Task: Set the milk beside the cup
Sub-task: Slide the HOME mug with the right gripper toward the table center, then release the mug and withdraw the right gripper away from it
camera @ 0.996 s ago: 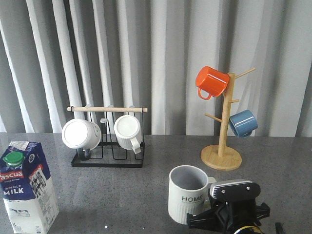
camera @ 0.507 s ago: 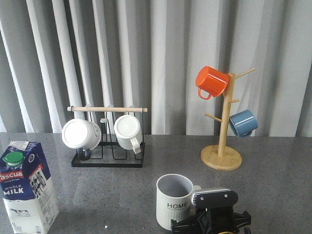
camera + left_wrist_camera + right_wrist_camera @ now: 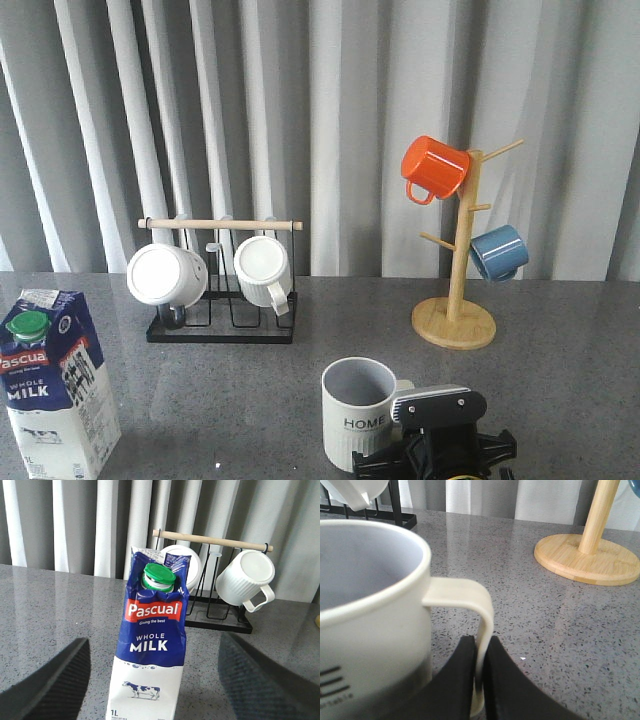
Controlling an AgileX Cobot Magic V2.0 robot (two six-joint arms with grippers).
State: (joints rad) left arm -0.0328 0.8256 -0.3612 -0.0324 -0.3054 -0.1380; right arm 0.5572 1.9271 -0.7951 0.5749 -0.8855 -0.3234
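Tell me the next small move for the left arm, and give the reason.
Probably ease the left gripper forward around the milk and close. In the left wrist view the carton stands upright and centred between the open fingers, untouched. It stands far left of the cup, whose handle the right gripper pinches, so the milk must be grasped before it can be carried over.
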